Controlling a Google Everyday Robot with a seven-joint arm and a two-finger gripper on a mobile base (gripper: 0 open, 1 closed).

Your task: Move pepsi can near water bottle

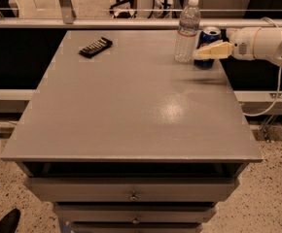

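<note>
The pepsi can (210,34) stood upright at the far right corner of the bench (131,110), just beside the water bottle (187,30) and to its right. The gripper (204,50) reached in from the right at can height, crossing the front of the can's lower half. Whether the gripper was closed on the can or released could not be determined. A flat black object (95,47) lay at the far left of the bench, well apart from both.
</note>
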